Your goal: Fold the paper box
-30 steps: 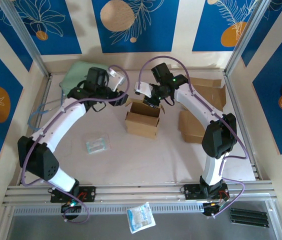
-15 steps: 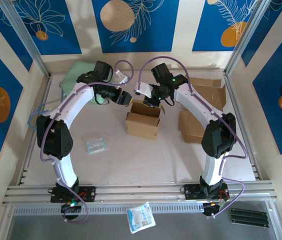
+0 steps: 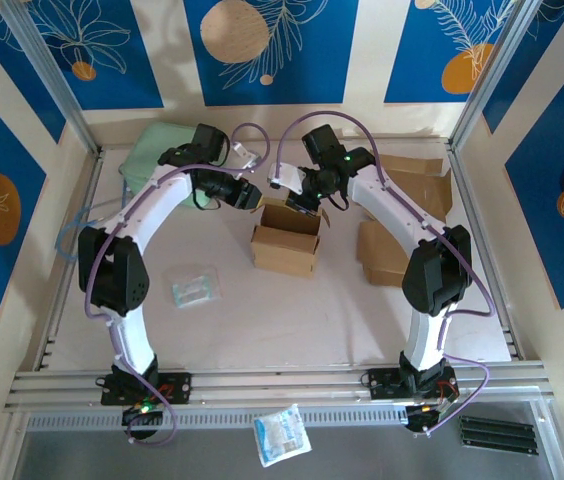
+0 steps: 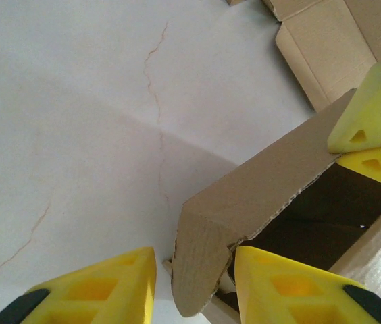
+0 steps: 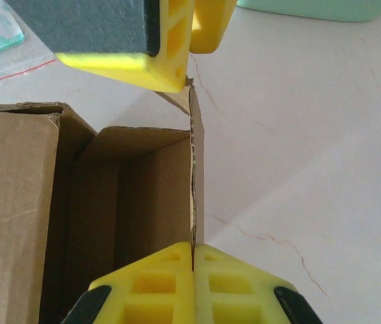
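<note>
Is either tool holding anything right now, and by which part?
The right tool pinches the box by the edge of its upright flap. The left tool straddles that flap's corner, jaws apart, not gripping.

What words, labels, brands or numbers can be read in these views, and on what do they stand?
No text can be read in any view.
Greenish print on the table packet: too small to read.
Bluish print on the rail packet: too small to read.
The box: plain cardboard, no print seen on it.
</note>
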